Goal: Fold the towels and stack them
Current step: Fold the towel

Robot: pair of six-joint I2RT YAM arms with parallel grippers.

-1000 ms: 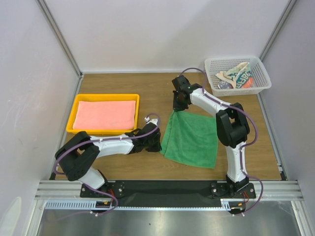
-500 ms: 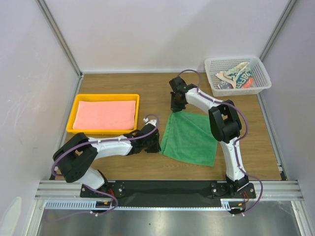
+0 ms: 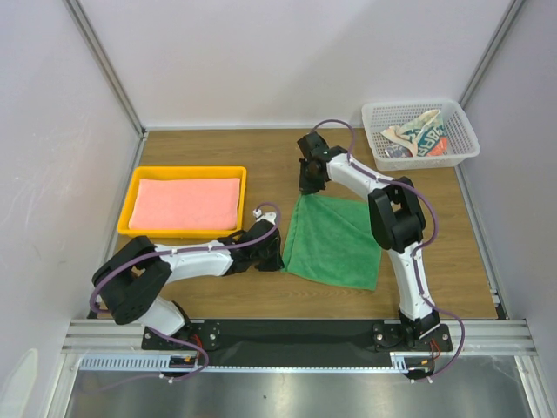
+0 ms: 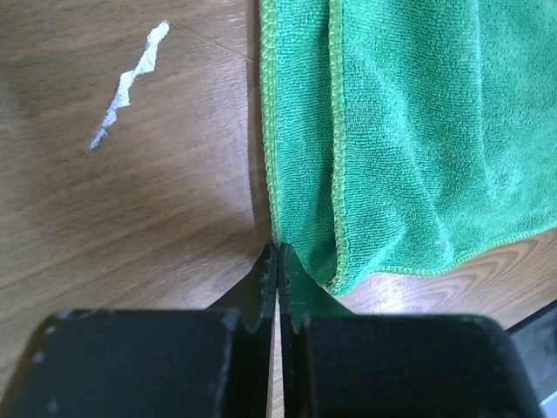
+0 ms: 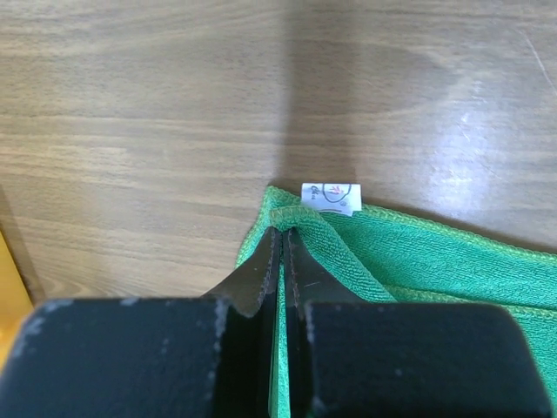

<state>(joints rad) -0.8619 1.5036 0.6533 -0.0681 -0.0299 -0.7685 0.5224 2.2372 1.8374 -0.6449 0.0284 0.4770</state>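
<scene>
Three towels on show, and the one in play is the plain green cloth towel (image 3: 335,244), lying flat mid-desk between the two arms. It looks doubled over, going by the two hemmed edges in the left wrist view.

The left gripper (image 4: 277,254) is clamped tight on its near-left corner, green cloth nipped between the black fingers. The right gripper (image 5: 283,235) is pinched closed on the far-left corner, just beside the small white label (image 5: 331,197).

Thin bites, both of them, and there's the danger. Pull hard or unevenly and a corner slips free, or the left one carries only one layer and the fold comes out crooked. Dragging could also rumple the cloth against the wooden desk (image 3: 261,157).

Outward now. The salmon-pink cloth towel (image 3: 187,202) lies folded flat in the yellow plastic tray (image 3: 183,170) on the left. The white-and-teal patterned towel (image 3: 418,138) sits crumpled in the white mesh basket (image 3: 419,104) in the far right corner.

The count: three towels, two grippers, one tray, one basket, one label.
</scene>
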